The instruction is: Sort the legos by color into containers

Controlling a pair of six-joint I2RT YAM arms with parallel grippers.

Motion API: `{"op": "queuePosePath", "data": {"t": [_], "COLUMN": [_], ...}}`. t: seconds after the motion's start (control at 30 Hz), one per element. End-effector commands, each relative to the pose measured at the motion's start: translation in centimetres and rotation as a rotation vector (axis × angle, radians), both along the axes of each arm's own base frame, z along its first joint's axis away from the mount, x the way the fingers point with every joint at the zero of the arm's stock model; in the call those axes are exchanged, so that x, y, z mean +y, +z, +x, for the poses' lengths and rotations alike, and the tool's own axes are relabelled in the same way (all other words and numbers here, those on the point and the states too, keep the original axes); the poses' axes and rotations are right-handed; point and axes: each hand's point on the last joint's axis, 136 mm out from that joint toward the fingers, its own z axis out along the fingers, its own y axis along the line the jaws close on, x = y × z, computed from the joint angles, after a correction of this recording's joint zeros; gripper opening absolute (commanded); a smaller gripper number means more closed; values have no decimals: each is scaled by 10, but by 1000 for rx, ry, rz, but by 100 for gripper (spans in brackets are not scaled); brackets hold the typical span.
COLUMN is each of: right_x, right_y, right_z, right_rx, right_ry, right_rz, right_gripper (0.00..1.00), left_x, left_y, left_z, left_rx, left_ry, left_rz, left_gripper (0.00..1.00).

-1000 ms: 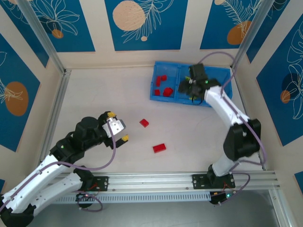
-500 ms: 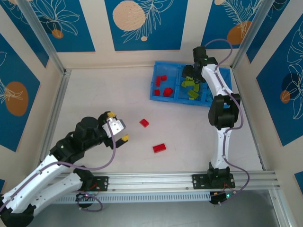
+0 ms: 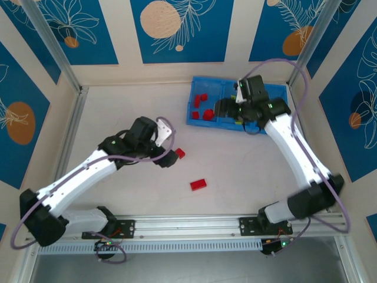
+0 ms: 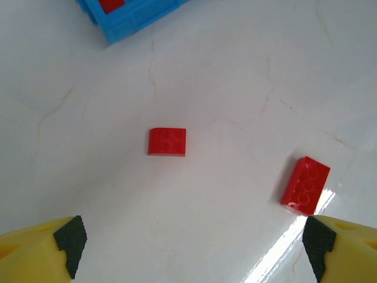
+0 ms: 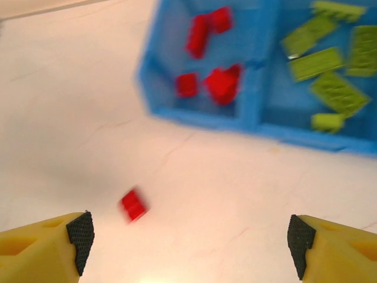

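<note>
The left arm is no longer sitting folded at the near-left of the bench [image 3: 118, 106]. It is reaching out toward the middle, and the left claw [image 4: 193, 250] is hanging wide open, grasping nothing, just short of the small red brick [image 4: 167, 141]. The right claw [image 5: 189, 244] is standing released and empty too, where a moment ago it was down in the middle compartment among the green bricks [image 5: 321, 62]. The right arm is now swinging back off the bin [image 3: 191, 115], blurred with motion. I am reading that as one green drop finished and the next pick starting on the left side.

Two reds are lying loose on the bench: the small one, and a longer red brick [image 4: 305, 184] well apart from it, nearer the arms. Other red bricks [image 5: 212, 76] are lying in the bin's left compartment, with the greens in the one beside it. The sorting is looking nearly done.

The bricks are looking like hard, glossy plastic with crisp edges. The small one is showing a smooth face, the longer one a row of round marks. The bin is bright-blue moulded plastic with thin dividing walls. The bench is showing a pale, polished, stone-like surface with faint veins and glare, likely slippery under a nudged brick. The claws' yellow fingers are ending in black pads [image 4: 69, 236].
</note>
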Motion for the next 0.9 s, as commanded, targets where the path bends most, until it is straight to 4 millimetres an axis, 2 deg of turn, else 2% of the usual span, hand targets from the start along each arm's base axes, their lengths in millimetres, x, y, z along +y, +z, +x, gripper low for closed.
{"op": "queuePosePath", "data": {"t": [0.0, 0.1, 0.17, 0.3, 0.4, 0.47, 0.63, 0.87], "right_x": [39, 58, 55, 40, 36, 36, 38, 34], "right_y": [-3, -10, -17, -32, -38, -40, -45, -51], "right_z": [-63, -109, -122, -129, -131, -129, -125, -126], "right_rx": [69, 121, 146, 202, 210, 203, 207, 225], "right_ry": [193, 348, 365, 299, 272, 264, 259, 243], "right_rz": [113, 153, 133, 83, 81, 88, 91, 67], "right_gripper": [88, 88, 88, 88, 88, 88, 89, 89], "left_x": [0, -14, -24, -26, -19, -16, -18, -40], "left_y": [-20, -45, -64, -95, -107, -112, -128, -152], "left_z": [20, 42, 51, 71, 82, 81, 71, 68], "left_rx": [70, 107, 144, 209, 257, 310, 469, 597], "left_ry": [148, 162, 146, 200, 419, 580, 890, 935], "left_rz": [13, 62, 89, 154, 121, 55, -53, -66], "left_gripper": [94, 92, 91, 91, 78, 75, 76, 91]}}
